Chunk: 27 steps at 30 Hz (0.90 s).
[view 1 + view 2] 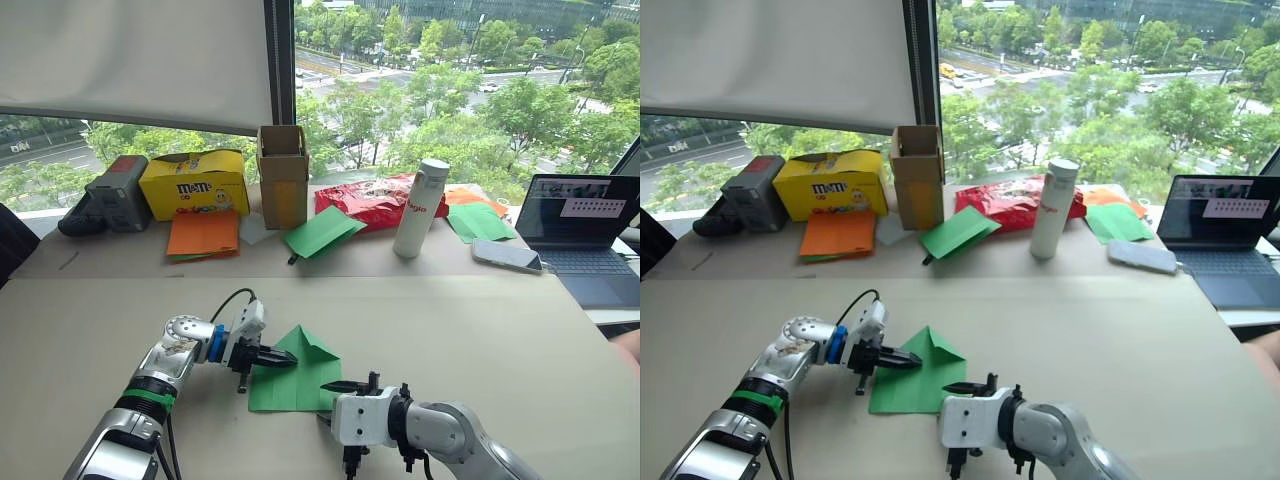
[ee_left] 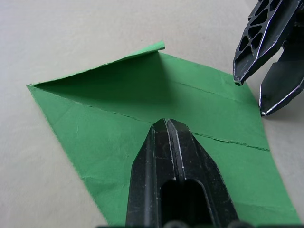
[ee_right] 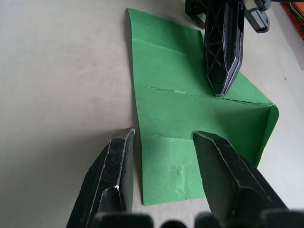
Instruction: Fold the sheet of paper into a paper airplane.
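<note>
Creased sheet of paper, one corner folded; left gripper closed atop, right gripper spread

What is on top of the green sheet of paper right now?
The left gripper, shut, presses its tip on the sheet of paper at the centre crease. One corner flap is folded over. The right gripper is open, straddling the sheet's near edge. What lies beneath the folded flap is covered.

Creased green sheet of paper, one corner folded
</note>
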{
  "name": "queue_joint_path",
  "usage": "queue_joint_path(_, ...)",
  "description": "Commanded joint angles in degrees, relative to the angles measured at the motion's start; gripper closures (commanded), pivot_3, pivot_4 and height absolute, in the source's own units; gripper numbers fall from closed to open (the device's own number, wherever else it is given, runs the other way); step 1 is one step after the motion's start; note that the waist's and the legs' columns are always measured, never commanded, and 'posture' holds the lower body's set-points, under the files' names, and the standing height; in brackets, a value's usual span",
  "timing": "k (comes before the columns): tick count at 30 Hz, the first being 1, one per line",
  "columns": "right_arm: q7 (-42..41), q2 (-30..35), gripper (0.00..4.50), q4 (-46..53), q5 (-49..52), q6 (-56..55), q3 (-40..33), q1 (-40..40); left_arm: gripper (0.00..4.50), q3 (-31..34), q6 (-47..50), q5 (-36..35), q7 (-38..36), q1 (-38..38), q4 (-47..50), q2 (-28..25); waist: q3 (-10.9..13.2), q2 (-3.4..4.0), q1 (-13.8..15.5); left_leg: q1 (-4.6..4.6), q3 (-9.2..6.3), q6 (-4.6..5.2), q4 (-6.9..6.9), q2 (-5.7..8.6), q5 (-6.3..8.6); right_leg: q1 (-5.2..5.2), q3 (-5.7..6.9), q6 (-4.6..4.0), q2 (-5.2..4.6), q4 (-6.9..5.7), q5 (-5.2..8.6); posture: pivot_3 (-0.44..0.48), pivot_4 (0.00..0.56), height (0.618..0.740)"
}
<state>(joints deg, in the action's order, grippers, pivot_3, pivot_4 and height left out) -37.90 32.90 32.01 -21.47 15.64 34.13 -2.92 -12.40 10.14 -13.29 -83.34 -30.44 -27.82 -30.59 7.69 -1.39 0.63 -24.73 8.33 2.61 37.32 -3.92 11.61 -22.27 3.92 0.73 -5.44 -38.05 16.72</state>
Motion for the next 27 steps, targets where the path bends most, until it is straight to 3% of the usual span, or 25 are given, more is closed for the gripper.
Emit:
queue_joint_path(1, 2.9, 0.0, 2.34, 0.7, -3.3, 0.1, -2.8, 1.5, 4.50, -1.5, -0.1, 1.7, -0.2, 0.6, -1.2, 0.5, 0.0, 0.00, 0.0, 0.00, 0.00, 0.00, 0.00, 0.00, 0.00, 0.00, 0.00, 0.00, 0.00, 0.00, 0.00, 0.000, 0.150, 0.739)
queue_joint_path(18, 10.4, -3.5, 2.34, 1.0, -9.2, -2.6, -7.3, 6.2, 4.50, -1.7, -2.5, 3.0, -0.9, -1.8, -5.4, 2.3, 0.0, 0.00, 0.1, 0.00, 0.00, 0.00, 0.03, 0.04, 0.00, 0.01, 0.01, 0.05, -0.03, 0.00, 0.04, 0.000, 0.150, 0.739)
queue_joint_path(27, 11.5, -9.9, 2.34, -1.9, -1.2, -1.8, -11.8, 7.2, 4.50, -1.1, -3.4, 3.5, -0.4, -1.7, -6.2, 2.8, 0.0, 0.00, 0.1, 0.00, -0.01, 0.00, 0.04, 0.04, 0.00, 0.01, 0.01, 0.03, -0.03, 0.00, 0.03, 0.000, 0.150, 0.739)
